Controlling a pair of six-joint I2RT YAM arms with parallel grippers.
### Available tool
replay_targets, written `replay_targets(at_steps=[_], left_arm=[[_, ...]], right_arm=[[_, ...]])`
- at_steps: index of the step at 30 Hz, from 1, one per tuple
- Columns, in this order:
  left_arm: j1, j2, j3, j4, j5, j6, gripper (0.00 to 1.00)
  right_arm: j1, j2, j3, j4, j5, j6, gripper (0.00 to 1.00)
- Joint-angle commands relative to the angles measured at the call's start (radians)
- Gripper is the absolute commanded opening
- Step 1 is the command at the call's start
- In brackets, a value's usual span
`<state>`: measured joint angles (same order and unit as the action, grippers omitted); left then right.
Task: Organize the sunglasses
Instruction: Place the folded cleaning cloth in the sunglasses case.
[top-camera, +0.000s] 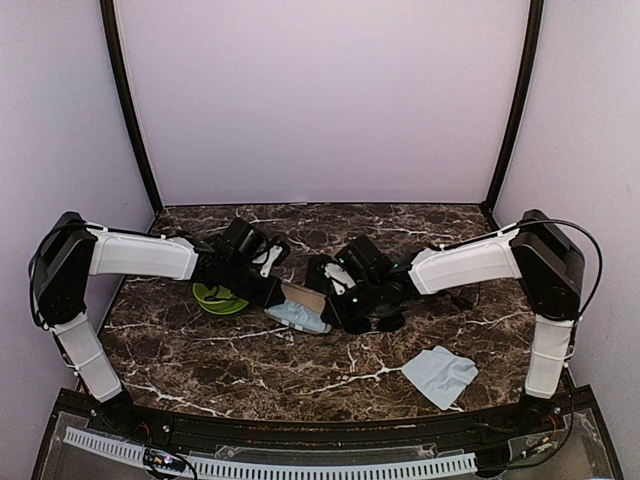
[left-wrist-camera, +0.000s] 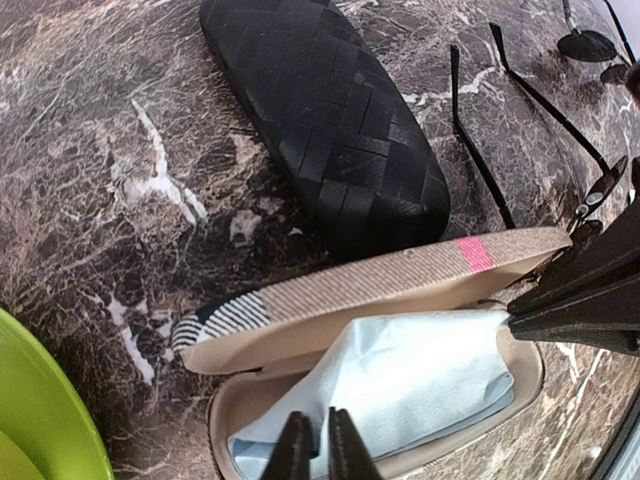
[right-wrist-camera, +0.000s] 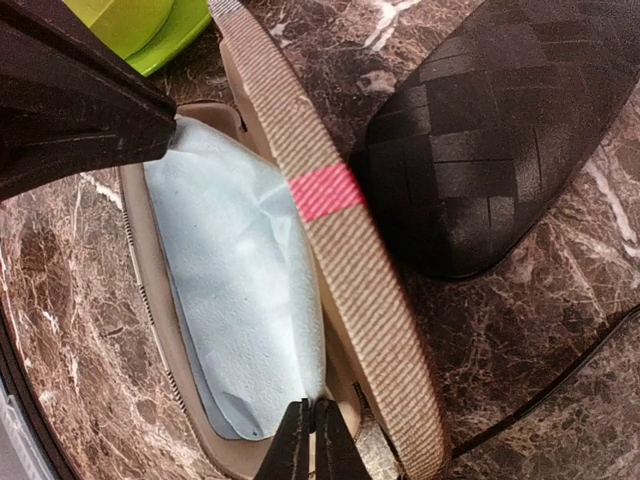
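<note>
Marble tabletop (top-camera: 200, 360) bears sunglasses (left-wrist-camera: 587, 45) beside an open striped case (left-wrist-camera: 380, 290) holding blue cloth (left-wrist-camera: 400, 385).

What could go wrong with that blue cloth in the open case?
The cloth fills the open striped case, so sunglasses may not fit on top of it. The left gripper and right gripper both crowd that case and could bump each other. The sunglasses lie right by it, so an arm might knock them.

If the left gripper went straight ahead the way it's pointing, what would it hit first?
Probably the light blue cloth in the open striped case; the left gripper sits just over it, though depth is unclear.
</note>
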<state>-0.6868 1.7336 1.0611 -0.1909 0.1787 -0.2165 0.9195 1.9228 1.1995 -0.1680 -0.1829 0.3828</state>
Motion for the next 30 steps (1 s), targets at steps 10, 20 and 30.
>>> replay_targets(at_steps=[10,20,30], left_arm=[[0.006,-0.029,0.017,-0.054,-0.113,0.01,0.32],[-0.011,-0.071,-0.043,-0.024,-0.118,-0.006,0.42],[-0.06,-0.085,-0.099,-0.023,-0.148,-0.022,0.35]], right_arm=[[-0.008,-0.049,0.027,-0.027,0.038,-0.013,0.22],[0.001,-0.105,-0.008,0.008,0.014,-0.001,0.29],[0.007,-0.125,-0.04,0.019,0.022,0.011,0.29]])
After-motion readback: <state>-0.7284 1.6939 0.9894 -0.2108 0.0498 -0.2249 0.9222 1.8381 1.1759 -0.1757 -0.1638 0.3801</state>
